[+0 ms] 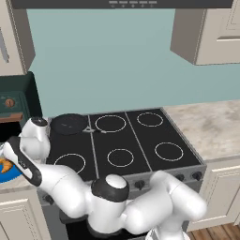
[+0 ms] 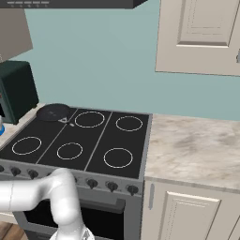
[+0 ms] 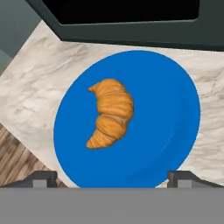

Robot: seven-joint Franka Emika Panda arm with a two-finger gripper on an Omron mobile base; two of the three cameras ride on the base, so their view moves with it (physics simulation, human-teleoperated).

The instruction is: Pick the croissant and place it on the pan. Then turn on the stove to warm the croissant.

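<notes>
The croissant (image 3: 111, 113), a golden-orange crescent, lies left of centre on a round blue plate (image 3: 166, 131) in the hand view. My gripper (image 3: 113, 179) hovers above the plate, open, its two dark fingertips (image 3: 41, 178) spread wide with nothing between them. In the left base view the arm reaches to the far left, where the croissant (image 1: 5, 164) and the plate (image 1: 10, 174) peek out at the edge. The small black pan (image 1: 69, 123) sits on the back-left burner of the stove (image 1: 140, 136). From the right base, the pan (image 2: 54, 112) and the stove (image 2: 101, 136) show too.
A dark green toaster oven (image 1: 14, 101) stands behind the plate, left of the stove. Dark knobs (image 2: 111, 186) line the stove's grey front panel. Marble counter (image 2: 192, 145) stretches to the right, with cabinets above.
</notes>
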